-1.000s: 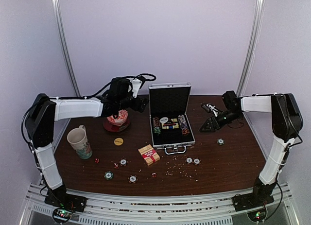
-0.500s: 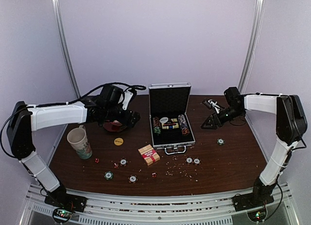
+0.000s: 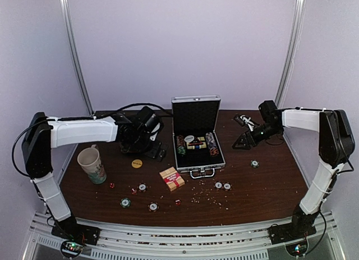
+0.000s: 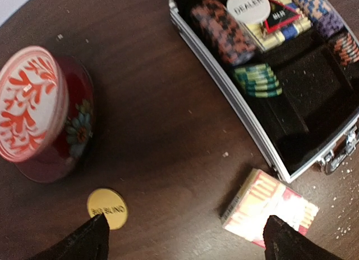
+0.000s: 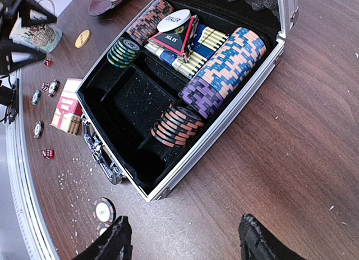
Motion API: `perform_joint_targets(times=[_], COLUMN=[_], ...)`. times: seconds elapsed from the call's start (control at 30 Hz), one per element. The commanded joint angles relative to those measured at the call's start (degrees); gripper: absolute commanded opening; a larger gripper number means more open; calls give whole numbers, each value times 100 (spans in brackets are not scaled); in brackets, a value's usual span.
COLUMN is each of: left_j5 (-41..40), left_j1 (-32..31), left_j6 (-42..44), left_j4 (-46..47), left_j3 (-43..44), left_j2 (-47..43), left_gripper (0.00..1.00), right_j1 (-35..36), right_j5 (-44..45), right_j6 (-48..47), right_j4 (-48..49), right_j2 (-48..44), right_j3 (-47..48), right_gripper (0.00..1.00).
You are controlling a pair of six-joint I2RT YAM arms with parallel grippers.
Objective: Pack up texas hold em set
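Texas hold em case [image 3: 195, 117] stands open on the bench [image 3: 269, 181], with the card box [image 4: 269, 206] and yellow disc [image 4: 106, 208] loose beside it. Left gripper [image 4: 185, 237] is wide, right gripper [image 5: 182, 240] partly open, both empty. The box looks light and stiff: pinch its long sides.

The white disc [image 4: 247, 5] reads DEALER, the yellow disc [image 4: 106, 208] BIG BLIND, the red triangle [image 5: 173, 40] seemingly ALL IN.

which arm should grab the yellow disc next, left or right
Left, most likely. The left gripper hangs open near the yellow disc, which lies by one fingertip. The right gripper sits on the other side of the case, farther away.
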Motion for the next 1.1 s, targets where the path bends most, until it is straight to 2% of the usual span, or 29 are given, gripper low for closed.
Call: perform_joint_targets(times=[0.0,0.17,0.33,0.77,1.07], left_j5=[-83,-405,-517,-597,-584], left_j1=[-655,-1137,-1238,-1261,-1310], left_j6=[-1105,-1811,-2338,-2367,-2010], left_j4=[-323,-328,-574,-638,-778], left_j3=[17,222,430,987,1291], left_j2=[266,595,924,1427,1832], left_gripper=[98,98,98,98,98], right_j1=[-24,-27,-18,-8,-1], right_j5=[108,96,97,89,79], right_j6=[-102,-110,-152,-216,-243], right_j4=[-9,-36,-103,-185,-221], right_j2=[-127,-66,5,85,136], right_j3=[1,12,46,73,89], right_gripper=[66,66,65,65,65])
